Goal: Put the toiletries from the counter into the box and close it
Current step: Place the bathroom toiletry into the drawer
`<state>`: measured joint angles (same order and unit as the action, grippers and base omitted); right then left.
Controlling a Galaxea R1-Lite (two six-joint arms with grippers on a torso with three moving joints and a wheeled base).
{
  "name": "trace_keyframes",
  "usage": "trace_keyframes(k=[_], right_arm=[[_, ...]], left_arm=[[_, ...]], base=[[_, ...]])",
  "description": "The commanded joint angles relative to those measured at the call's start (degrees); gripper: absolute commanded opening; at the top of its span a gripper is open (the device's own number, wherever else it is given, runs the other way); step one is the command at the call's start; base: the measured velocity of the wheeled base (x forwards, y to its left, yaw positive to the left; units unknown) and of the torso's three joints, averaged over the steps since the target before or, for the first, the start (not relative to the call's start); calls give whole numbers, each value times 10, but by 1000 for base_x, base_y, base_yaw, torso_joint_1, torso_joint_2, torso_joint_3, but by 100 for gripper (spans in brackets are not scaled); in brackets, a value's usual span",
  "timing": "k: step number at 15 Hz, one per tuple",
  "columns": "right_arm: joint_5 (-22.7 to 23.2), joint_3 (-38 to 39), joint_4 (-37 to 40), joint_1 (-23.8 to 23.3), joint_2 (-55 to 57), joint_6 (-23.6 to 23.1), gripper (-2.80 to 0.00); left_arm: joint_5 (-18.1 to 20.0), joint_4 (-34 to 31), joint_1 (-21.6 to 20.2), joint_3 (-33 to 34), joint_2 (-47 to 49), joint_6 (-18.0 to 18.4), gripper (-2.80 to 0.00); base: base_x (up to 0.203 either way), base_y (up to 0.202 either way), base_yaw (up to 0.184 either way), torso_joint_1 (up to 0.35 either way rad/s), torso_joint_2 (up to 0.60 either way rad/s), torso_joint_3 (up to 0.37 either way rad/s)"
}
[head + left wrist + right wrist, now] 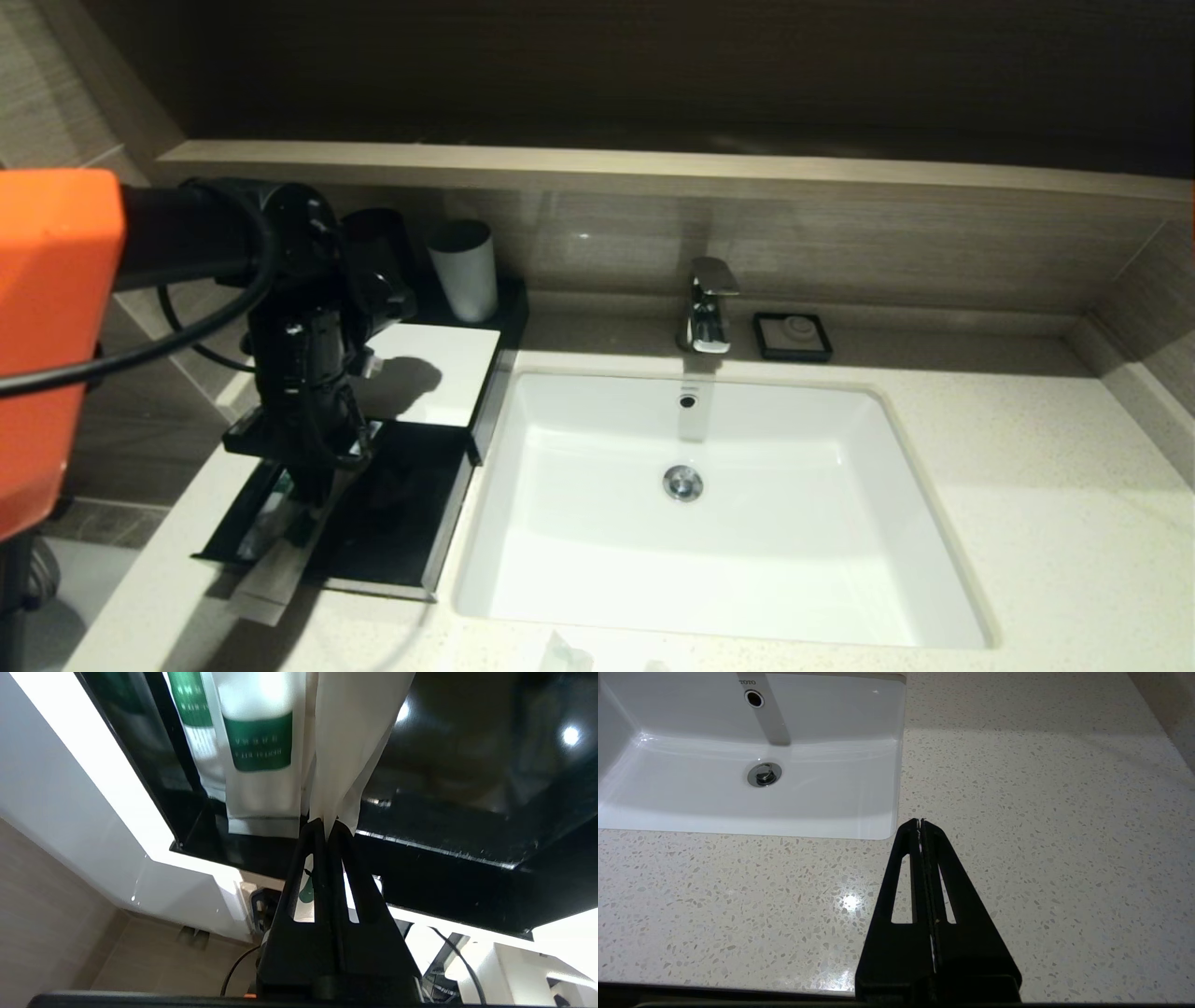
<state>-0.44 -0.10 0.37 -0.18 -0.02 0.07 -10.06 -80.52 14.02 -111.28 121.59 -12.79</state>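
The black box (439,373) with its white top panel stands left of the sink, and its front drawer (401,532) is pulled out. My left gripper (302,532) hangs over the drawer's left side, shut on one end of a plain white packet (348,756). That packet (271,579) trails down across the drawer's front edge. Two white packets with green print (257,742) lie in the drawer beside it. Another clear-wrapped packet (565,655) shows at the counter's (1027,485) front edge. My right gripper (920,822) is shut and holds nothing, low over the counter right of the sink.
The white sink basin (579,560) fills the middle, with a chrome tap (708,308) behind it. A small black soap dish (793,336) sits right of the tap. A grey cup (464,271) stands at the box's back. The wood-grain ledge (653,168) runs along the wall.
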Motion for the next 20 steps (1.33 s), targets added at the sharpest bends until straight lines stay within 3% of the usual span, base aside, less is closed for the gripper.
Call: trace_keyframes(k=[1,19,20], right_arm=[[0,0,1,0,-1,0,-280],[0,0,0,0,-1,0,-280],[0,0,0,0,-1,0,-280]], left_arm=[[-1,0,0,0,-1,-1,-280],[-2,61,0,0,-9,-32,-280],[-2,61,0,-1,-10,-32,-154]], base=[[0,0,0,0,0,0],[0,0,0,0,0,0],[0,0,0,0,0,0]])
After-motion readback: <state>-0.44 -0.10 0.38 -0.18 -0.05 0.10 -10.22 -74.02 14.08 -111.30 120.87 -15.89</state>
